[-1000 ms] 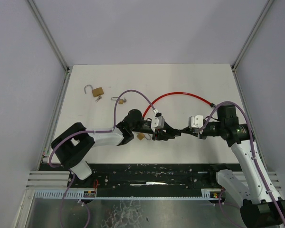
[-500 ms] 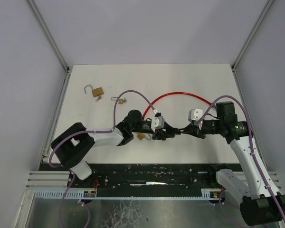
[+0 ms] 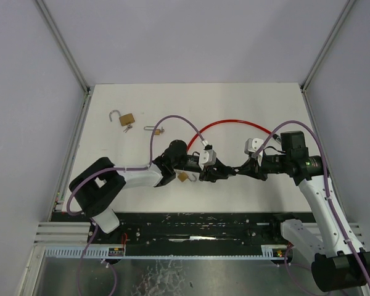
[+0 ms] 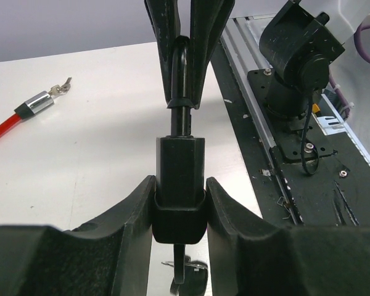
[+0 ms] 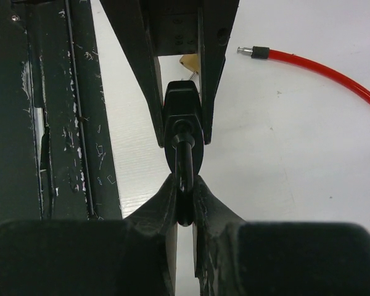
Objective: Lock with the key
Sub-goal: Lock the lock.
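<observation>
at the near middle of the table (image 3: 265, 105) the one black padlock (image 4: 180, 172) spans both grippers; left gripper (image 4: 180, 200) clamps its body, right gripper (image 5: 185, 185) pinches its shackle; three brass padlocks (image 3: 127, 118) (one just beside the left gripper) and one red cable (image 3: 234, 123) lie around.

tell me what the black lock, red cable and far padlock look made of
Black lock: matte black body with a dull, even surface, probably plastic or a rubber cover.
Red cable: glossy red sleeve, likely vinyl over wire, with a metal end.
Far padlock: yellowish body, looks like brass; silvery shackle, likely steel.
</observation>
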You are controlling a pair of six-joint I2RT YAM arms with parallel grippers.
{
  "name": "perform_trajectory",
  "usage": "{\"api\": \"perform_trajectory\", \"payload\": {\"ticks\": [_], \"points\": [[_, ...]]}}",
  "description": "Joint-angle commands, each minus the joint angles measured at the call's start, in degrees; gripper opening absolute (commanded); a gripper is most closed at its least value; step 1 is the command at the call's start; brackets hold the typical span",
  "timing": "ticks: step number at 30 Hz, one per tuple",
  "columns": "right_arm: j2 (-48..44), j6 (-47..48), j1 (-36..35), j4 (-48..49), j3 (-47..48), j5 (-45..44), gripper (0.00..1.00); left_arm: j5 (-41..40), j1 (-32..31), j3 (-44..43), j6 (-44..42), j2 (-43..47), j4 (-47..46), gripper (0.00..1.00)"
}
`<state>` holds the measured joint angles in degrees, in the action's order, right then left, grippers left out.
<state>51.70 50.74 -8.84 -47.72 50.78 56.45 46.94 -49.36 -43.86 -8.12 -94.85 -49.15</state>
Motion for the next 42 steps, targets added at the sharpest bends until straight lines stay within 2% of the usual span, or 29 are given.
{"api": "perform_trajectory", "payload": {"ticks": [1,10,12,14,23,26,30,32,33,38,40,42], "points": [[-0.2,-1.69,-0.34,2.69,3.09,6.2,0.0,3.19,-0.65,-4.01,0.43,-0.4,-3.44,0.25],[-0.11,-1.07,-0.38,1.94,3.14,6.85,0.0,7.3,-0.65,-5.13,1.6,-1.07,-2.43,0.28],[0.29,-1.06,-0.34,2.07,3.02,7.05,0.0,8.0,-0.66,-5.54,1.76,-1.26,-2.09,0.22],[0.67,-0.99,-0.34,2.17,2.89,7.36,0.0,8.76,-0.6,-6.16,1.74,-1.43,-1.18,0.02],[1.64,-1.49,-0.37,4.45,0.88,8.14,0.01,4.18,-0.57,-4.15,-0.27,0.72,-1.74,0.0],[1.36,-1.02,-0.32,2.86,2.28,5.43,0.08,2.6,-0.56,-3.22,-1.22,1.65,-2.3,0.0],[-0.59,5.98,1.38,-7.7,8.21,1.65,0.48,1.76,-0.61,-1.95,-2.68,2.46,-3.01,0.0],[-3.53,6.16,3.33,-8.34,8.01,2.42,0.63,1.84,-0.69,-2.11,-2.99,2.27,-2.97,0.0],[-4.57,6.25,3.84,-7.85,7.56,2.3,0.67,1.84,-0.65,-2.23,-3.0,2.19,-2.79,0.0],[-4.21,5.61,4.19,-6.53,6.79,1.93,0.68,1.24,-0.78,-1.59,-3.24,2.49,-3.3,0.0],[-3.01,6.14,4.18,-7.45,6.89,2.44,0.65,0.55,-0.83,-0.96,-2.69,2.54,-4.94,0.0],[-2.73,11.04,4.19,-9.63,6.85,2.36,0.59,0.06,-0.82,-0.08,-2.02,2.84,-6.86,0.0]]}}
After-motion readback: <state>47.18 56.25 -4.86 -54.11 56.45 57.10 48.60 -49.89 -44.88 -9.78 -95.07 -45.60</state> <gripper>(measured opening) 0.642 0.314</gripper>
